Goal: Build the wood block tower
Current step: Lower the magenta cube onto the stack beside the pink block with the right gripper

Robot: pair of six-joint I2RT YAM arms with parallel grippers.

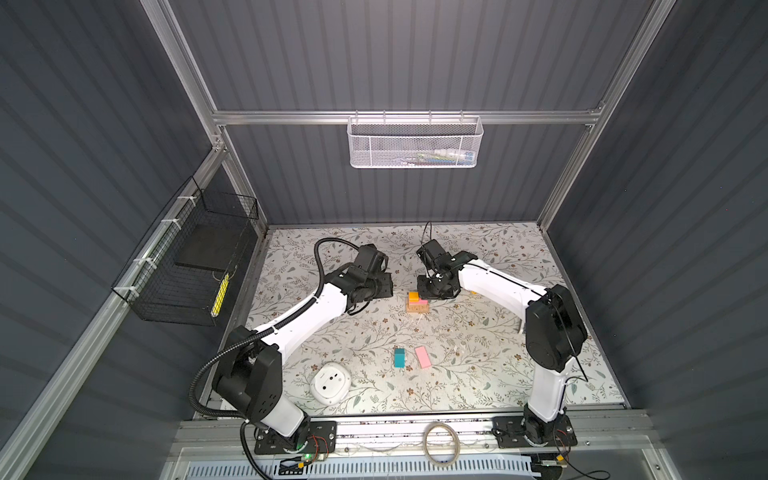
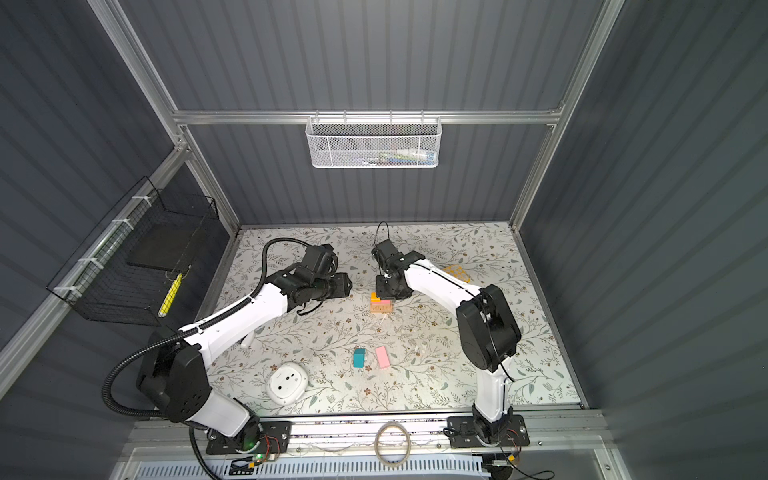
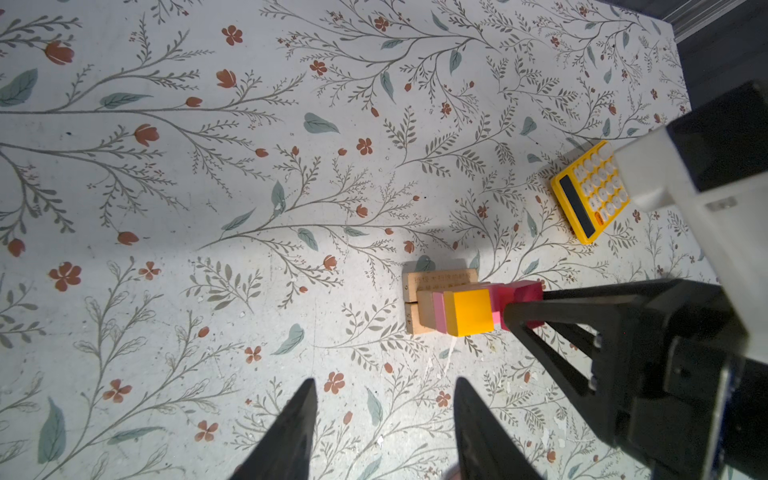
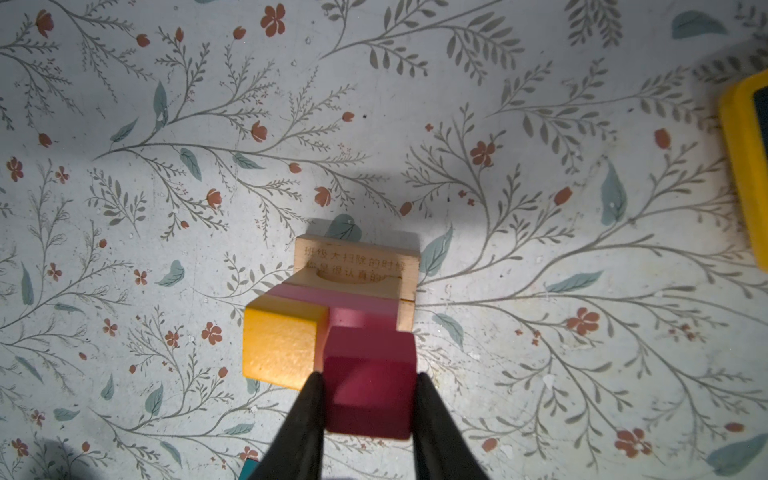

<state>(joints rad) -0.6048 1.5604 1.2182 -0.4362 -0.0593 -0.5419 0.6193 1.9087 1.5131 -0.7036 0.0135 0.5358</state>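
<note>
Floral tabletop; right jaws clamp magenta-red cube, clear only in wrist views.

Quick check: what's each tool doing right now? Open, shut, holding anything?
Left tool: open, holding nothing.
Right tool: closed on the magenta-red cube.

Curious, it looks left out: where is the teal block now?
In both top views the teal block lies near the table's front middle, just left of the loose pink slab.
</note>
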